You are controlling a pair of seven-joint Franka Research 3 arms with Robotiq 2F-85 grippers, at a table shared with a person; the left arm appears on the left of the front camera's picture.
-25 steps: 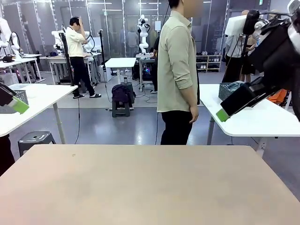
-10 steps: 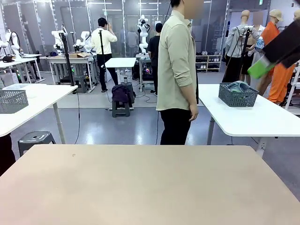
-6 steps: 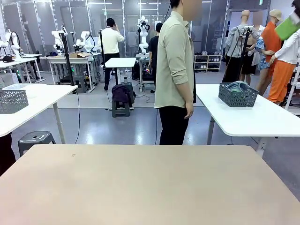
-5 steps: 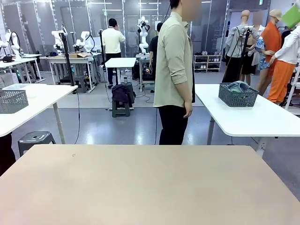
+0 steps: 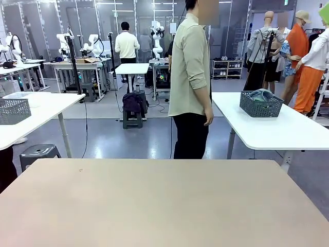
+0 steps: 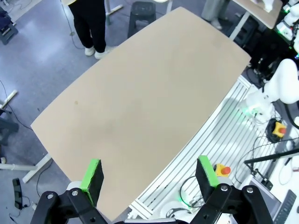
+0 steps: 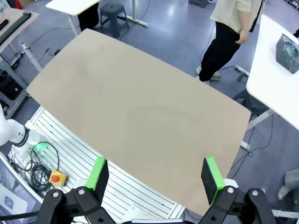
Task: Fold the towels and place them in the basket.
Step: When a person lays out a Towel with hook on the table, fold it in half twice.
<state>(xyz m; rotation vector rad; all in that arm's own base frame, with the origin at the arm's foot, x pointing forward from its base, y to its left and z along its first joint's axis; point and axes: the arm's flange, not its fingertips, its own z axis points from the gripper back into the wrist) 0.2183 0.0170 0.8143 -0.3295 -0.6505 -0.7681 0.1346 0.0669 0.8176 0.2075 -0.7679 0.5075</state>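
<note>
Nothing begun, I'd say: the bench (image 5: 164,200) lies bare, left fingers (image 6: 92,175) and right fingers (image 7: 99,176) hang wide apart, holding nothing (person (image 5: 191,77) turned away).

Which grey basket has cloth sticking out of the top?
The basket on the white table at picture right; bluish cloth heaps above its rim. The other basket, far left, shows nothing above its rim.
</note>
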